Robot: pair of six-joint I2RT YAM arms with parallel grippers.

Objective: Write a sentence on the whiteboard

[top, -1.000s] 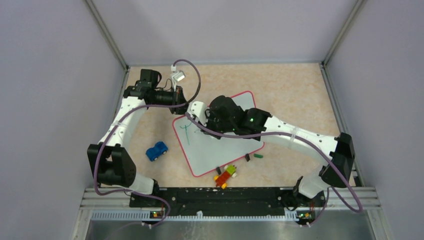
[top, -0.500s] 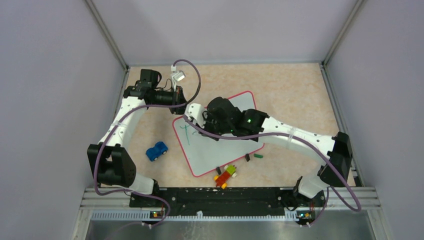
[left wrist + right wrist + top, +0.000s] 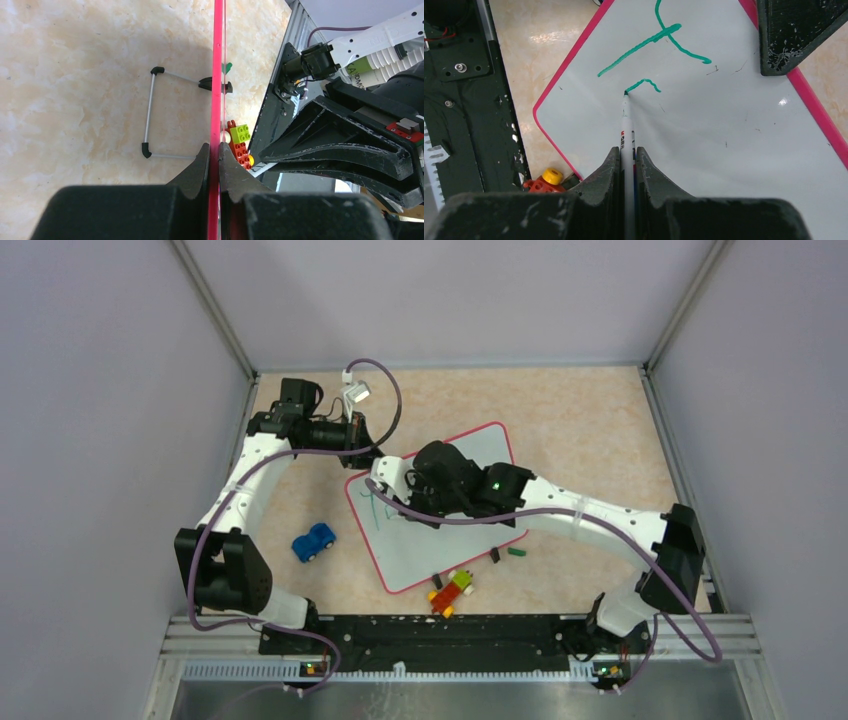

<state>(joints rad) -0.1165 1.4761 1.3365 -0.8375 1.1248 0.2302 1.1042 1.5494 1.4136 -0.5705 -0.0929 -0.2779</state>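
Beige marbled tabletop [image 3: 580, 430], grey walls on three sides. The whiteboard [image 3: 440, 550] stands tilted up mid-table, skewed to the table edges, with a red-pink rim all round.

The sentence [image 3: 659, 37] is only two marks: one large green crossed stroke like a T, and one short hooked stroke just past the fingertips. Nothing reads as a word.

The right gripper [image 3: 626, 152] is clamped narrow on a white marker [image 3: 626, 125]. The barrel runs straight out between the fingers. Its green tip touches the board at the near end of the hooked stroke, and the big stroke lies further ahead. The board's rounded corner is off to the left of the fingers.

The left gripper [image 3: 214, 150] is pinched tight on the board's rim, which shows edge-on as a red line running forward between the fingers. In the right wrist view one of its dark fingers sits over the rim at the far right.

- **Wire bracket:** a grey wire bracket [image 3: 148, 112] with black ends lies ahead and left of the left fingers, on the table beside the rim.
- **Green piece:** a small green piece [image 3: 227, 66] sits further ahead, right of the rim.
- **Brick stack:** a red, green and yellow brick stack [image 3: 241, 140] sits just right of the left fingertips. In the right wrist view it shows low and left of the right fingers, touching or almost touching the board's edge.
- **Toy car:** a blue toy car [image 3: 314, 541] sits off the board's left side, well apart from both grippers.
- **Black piece:** a small black piece [image 3: 494, 554] sits at the board's near edge, beside the green one.
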